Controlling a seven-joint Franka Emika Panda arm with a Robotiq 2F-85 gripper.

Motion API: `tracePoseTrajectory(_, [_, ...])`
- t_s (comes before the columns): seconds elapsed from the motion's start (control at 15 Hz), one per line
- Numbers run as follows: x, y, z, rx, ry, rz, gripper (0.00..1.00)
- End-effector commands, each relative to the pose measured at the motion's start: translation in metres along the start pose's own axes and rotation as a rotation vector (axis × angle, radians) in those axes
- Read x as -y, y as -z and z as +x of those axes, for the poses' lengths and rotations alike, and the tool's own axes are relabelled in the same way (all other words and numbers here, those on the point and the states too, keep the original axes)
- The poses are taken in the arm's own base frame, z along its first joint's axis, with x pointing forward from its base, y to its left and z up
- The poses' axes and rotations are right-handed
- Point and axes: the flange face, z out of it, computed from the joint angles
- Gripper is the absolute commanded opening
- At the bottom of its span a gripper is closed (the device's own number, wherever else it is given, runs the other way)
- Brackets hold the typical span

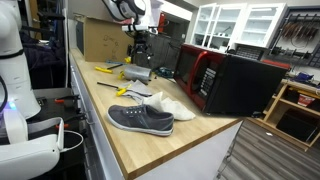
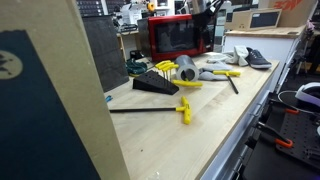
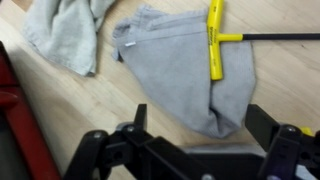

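Wrist view: claw is spread wide w/ nothing between the fingers, hovering over a grey cloth. The cloth lies crumpled flat on the wooden tabletop, just far of the claw and not touching it. A yellow T-handle key rests on the cloth's far right part; its dark shaft runs off to the right over bare wood. A pale towel sits far left of the cloth, edges just beside it; can't tell if they touch.

In an exterior view the claw hangs at the far end of the tabletop, left of a red-and-black microwave. A grey shoe lies nearer, well apart from the claw, w/ a white rag just to its right. Loose yellow tools lie between shoe and claw.

In an exterior view another yellow T-handle tool lies near, alone, well apart from the far cluster
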Motion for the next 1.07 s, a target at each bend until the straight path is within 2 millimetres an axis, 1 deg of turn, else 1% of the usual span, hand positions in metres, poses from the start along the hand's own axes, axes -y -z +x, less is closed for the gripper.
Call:
tracePoseTrajectory(0.0, [0.084,-0.016,0.004,-0.094,0.090,-0.049,1.00])
tracePoseTrajectory(0.07, [0.104,-0.017,0.006,-0.118,0.127,-0.070,1.00])
tracePoseTrajectory(0.2, [0.136,-0.017,0.002,-0.140,0.189,-0.105,1.00])
tracePoseTrajectory(0.27, [0.147,-0.015,-0.002,-0.145,0.216,-0.124,1.00])
tracePoseTrajectory(0.33, [0.154,-0.014,-0.006,-0.146,0.239,-0.156,1.00])
tracePoseTrajectory(0.53, [0.161,-0.009,-0.011,-0.151,0.300,-0.279,1.00])
tracePoseTrajectory(0.67, [0.163,-0.009,-0.009,-0.171,0.323,-0.370,1.00])
tracePoseTrajectory(0.8, [0.170,-0.013,-0.004,-0.203,0.325,-0.420,1.00])
tracePoseTrajectory(1.0, [0.183,-0.021,0.003,-0.261,0.316,-0.450,1.00])
